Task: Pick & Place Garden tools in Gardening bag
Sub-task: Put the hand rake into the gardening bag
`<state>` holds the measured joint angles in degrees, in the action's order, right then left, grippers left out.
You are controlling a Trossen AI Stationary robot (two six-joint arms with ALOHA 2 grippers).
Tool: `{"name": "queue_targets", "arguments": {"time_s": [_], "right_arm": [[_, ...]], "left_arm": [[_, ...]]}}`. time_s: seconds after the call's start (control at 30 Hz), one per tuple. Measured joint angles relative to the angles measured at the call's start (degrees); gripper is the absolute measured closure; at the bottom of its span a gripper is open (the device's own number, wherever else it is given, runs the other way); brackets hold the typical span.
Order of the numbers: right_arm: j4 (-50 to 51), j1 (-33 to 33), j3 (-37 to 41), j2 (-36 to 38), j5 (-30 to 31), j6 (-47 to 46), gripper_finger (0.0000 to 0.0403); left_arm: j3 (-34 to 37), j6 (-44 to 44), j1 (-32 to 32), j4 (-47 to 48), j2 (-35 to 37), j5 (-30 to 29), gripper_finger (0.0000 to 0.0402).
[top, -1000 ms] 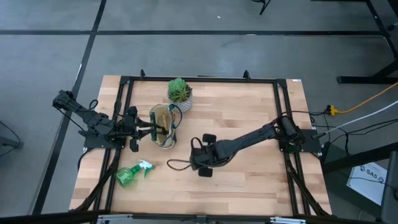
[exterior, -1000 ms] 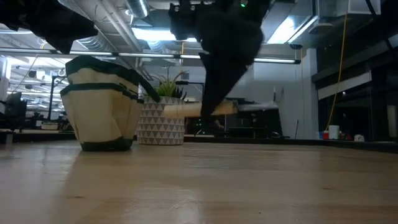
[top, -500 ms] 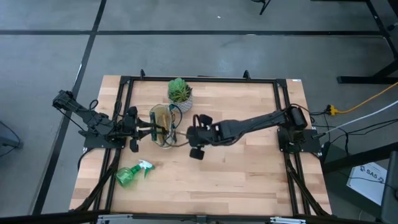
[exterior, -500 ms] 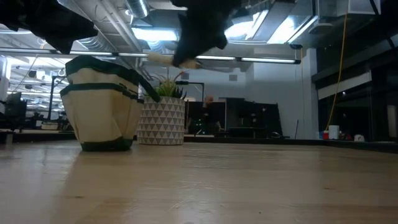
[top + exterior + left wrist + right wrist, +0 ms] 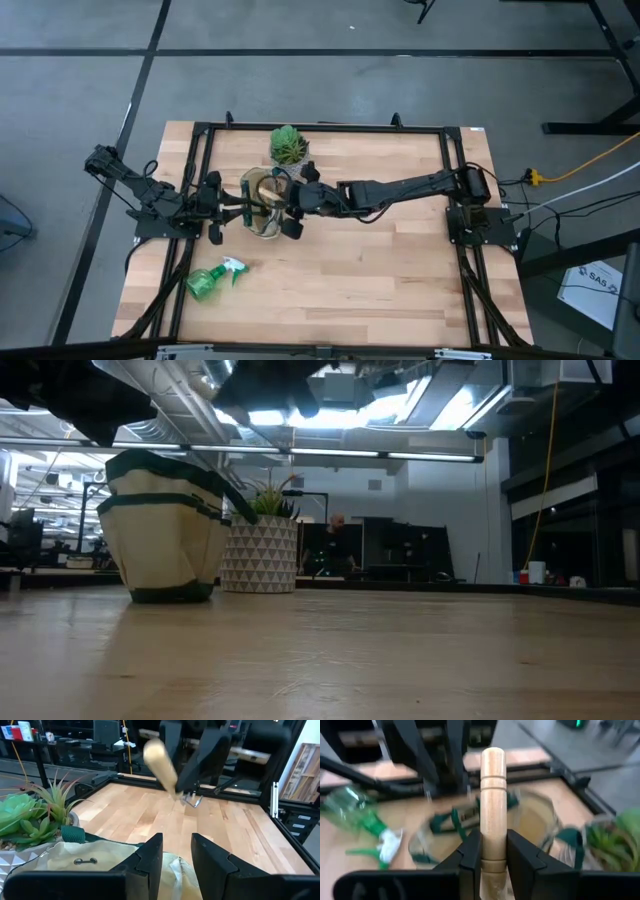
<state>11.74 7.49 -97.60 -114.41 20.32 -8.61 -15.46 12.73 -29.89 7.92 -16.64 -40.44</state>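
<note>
The cream gardening bag with green trim stands open on the table's left half; it also shows in the low view. My left gripper is at the bag's left rim, shut on it. My right gripper hangs above the bag's right rim, shut on a wooden-handled garden tool whose metal end is mostly hidden. The tool also shows in the left wrist view. The green spray bottle lies on its side near the table's near left corner. My left gripper holds the bag's left rim with cream cloth between its two fingers, coming level from the table's left. The bag stands on its base on the table. My right gripper pinches the tool's wooden handle between its two fingers, which lie along the handle. The handle's rounded free end sticks out past the fingertips. The tool is lifted clear, tilted, above the bag.
A potted green plant in a white patterned pot stands just beyond the bag, toward the far edge. The black frame rails run along the table's edges. The table's right half is bare wood.
My right gripper has risen from just above the table's middle and gone toward the left and far edges, ending above the bag's right rim. The wooden-handled tool has gone with it, lifted clear, and has left the low view at its top.
</note>
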Motion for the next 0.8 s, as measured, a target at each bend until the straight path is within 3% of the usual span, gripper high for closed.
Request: {"name": "queue_targets", "arguments": {"time_s": [0.23,0.53,0.8], "right_arm": [[-10.2,-0.9,0.0,-0.3,-0.8,3.7,0.0336],[-23.1,-4.2,0.0,-1.2,-9.8,3.5,0.0336],[-35.2,-5.8,0.0,-6.3,-16.4,1.8,0.0336]], "left_arm": [[0.0,0.0,0.0,0.0,0.0,0.0,0.0304],[0.0,0.0,0.0,0.0,0.0,0.0,0.0304],[0.0,0.0,0.0,0.0,0.0,0.0,0.0304]]}}
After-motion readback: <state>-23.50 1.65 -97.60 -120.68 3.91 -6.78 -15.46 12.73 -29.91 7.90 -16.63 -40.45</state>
